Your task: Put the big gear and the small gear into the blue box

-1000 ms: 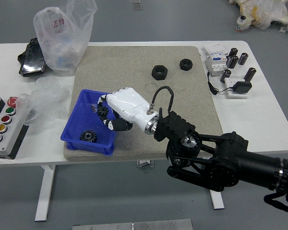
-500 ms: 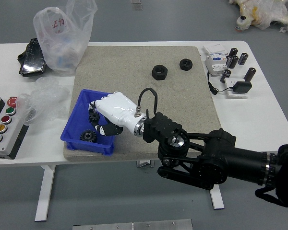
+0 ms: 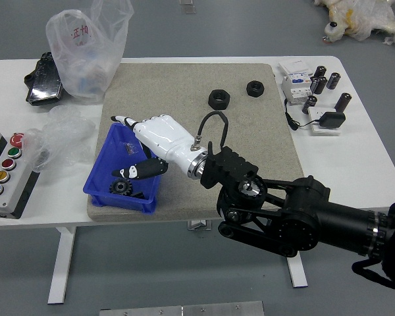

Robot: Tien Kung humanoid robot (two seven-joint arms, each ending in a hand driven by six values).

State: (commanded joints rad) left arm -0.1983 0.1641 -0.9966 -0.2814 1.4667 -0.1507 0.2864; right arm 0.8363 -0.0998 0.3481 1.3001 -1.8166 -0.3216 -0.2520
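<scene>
While two gears [image 3: 121, 187] lay in the blue box [image 3: 112, 200], the right hand [image 3: 168, 139] hovered above (its fingers [image 3: 145, 170] were spread), holding nothing

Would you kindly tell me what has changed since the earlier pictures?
The right hand has opened and let go of the small gear, which now lies toward the near right corner of the blue box, beside the big gear. The box, big gear and black nuts stayed put.
</scene>
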